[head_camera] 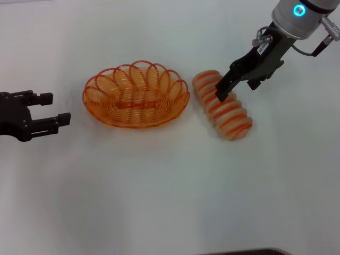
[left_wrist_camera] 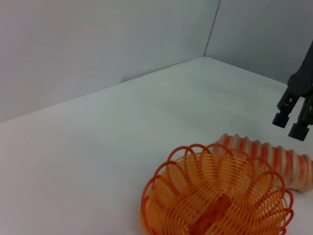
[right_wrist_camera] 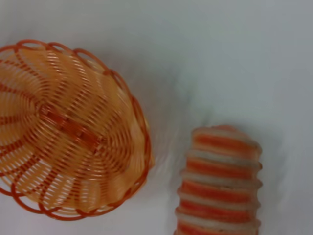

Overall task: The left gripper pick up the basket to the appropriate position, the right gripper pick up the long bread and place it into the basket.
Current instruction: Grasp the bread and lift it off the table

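While long bread (head_camera: 222,112) lies on table (head_camera: 170,191) beside basket (head_camera: 136,95), right hand (head_camera: 229,85) hovers above it, fingers apart; ridged, probably light, best gripped crosswise mid-length; left hand (head_camera: 53,111) open, parked

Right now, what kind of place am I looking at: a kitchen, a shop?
Probably a robot test bench, not a kitchen: a bare white table, plain grey walls, and only a toy long bread and an orange wire basket.

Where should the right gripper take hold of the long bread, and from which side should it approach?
Probably from above, at the middle of the long bread, fingers across its narrow width. It lies flat on the table beside the basket, and the right gripper hangs open over it.
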### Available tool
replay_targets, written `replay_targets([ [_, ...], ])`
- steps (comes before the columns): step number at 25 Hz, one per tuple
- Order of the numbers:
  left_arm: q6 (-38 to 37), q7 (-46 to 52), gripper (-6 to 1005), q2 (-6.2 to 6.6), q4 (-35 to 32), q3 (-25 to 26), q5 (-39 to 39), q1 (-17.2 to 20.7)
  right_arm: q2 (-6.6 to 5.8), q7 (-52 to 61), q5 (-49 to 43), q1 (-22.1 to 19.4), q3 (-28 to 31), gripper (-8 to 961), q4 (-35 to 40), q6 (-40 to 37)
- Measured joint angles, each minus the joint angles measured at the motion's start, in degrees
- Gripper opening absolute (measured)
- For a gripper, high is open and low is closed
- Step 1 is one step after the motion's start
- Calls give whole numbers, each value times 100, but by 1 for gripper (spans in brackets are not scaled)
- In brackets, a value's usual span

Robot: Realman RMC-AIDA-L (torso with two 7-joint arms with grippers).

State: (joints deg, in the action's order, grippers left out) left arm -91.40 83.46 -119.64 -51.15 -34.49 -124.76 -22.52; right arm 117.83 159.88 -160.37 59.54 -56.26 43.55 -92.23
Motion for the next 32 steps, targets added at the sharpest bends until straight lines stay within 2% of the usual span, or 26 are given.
replay_targets([
  [15,36,-18,698,-42,91,-156,0,-19,117,-18,-309,392,-449,953,-690,529],
  [32,12,-32,694,-35,139,-155,5,-22,150,-88,-311,698,-652,947,-1221,910],
])
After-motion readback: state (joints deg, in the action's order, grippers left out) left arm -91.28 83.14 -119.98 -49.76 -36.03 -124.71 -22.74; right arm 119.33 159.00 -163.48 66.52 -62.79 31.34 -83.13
